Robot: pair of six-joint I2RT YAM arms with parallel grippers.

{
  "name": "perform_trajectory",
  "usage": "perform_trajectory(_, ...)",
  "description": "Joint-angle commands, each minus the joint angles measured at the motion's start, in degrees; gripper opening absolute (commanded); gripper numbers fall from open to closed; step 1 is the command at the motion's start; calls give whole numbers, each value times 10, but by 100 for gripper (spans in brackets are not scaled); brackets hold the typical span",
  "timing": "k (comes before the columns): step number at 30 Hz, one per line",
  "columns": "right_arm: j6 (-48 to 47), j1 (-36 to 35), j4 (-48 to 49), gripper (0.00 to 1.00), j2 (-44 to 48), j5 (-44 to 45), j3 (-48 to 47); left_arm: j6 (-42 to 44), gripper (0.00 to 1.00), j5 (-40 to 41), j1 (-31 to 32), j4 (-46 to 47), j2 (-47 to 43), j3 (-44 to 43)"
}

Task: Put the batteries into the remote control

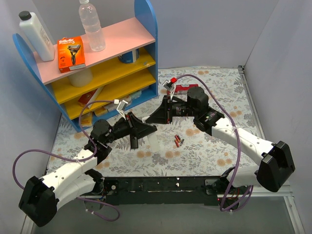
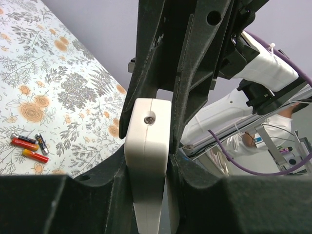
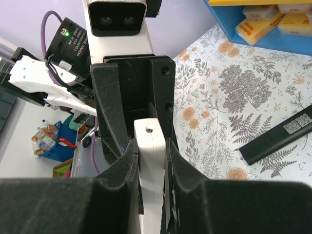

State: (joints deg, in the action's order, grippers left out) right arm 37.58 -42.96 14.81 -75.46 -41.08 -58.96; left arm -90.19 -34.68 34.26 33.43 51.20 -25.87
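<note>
The batteries [image 1: 178, 142], small thin cylindrical cells in red and dark casings, lay loose in a tight cluster on the white floral-print tablecloth [image 1: 219, 97], near the middle of the table and below the right arm. None was inside the white rectangular plastic remote control [image 2: 147, 146].

The remote control was held off the cloth between the two arms, left of the batteries and apart from them. The left gripper [image 2: 148, 180] was clamped on one end of it, with both fingers pressed flat against its opposite faces. The right gripper [image 3: 152, 151] was clamped in the same manner on the same end, so the two grippers faced each other across the body. A small screw hole showed in the exposed end face.

A black flat bar with a white label [image 3: 280, 136] lay on the cloth near the blue shelf unit with a pink top and yellow shelves [image 1: 146, 29], at the rear left.
</note>
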Motion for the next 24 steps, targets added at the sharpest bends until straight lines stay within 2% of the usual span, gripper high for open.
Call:
perform_trajectory(1, -26, 7, -3, 12, 22, 34, -5, -20, 0, 62, -2, -64, 6, -26)
perform_trajectory(2, -41, 8, -24, 30, 26, 45, -15, -22, 0, 76, -2, -111, 8, -34)
perform_trajectory(4, -94, 9, -94, 47, 36, 90, -28, -17, 0, 119, -2, -144, 11, -43)
perform_trajectory(5, -110, 8, -117, 58, 40, 108, -32, -18, 0, 134, -2, -165, 9, -44)
perform_trajectory(8, -150, 8, -186, 71, 59, 184, -28, -35, 0, 195, -2, -175, 1, -24)
perform_trajectory(13, -163, 3, -206, 74, 103, 239, 43, -108, 0, 273, -2, -125, 7, 30)
perform_trajectory(16, -161, -24, -200, 75, 133, 301, 89, -134, 0, 276, -2, -93, 38, 30)
perform_trajectory(24, -21, -68, -161, 76, 153, 408, 147, -162, 0, 290, -2, 53, 74, 78)
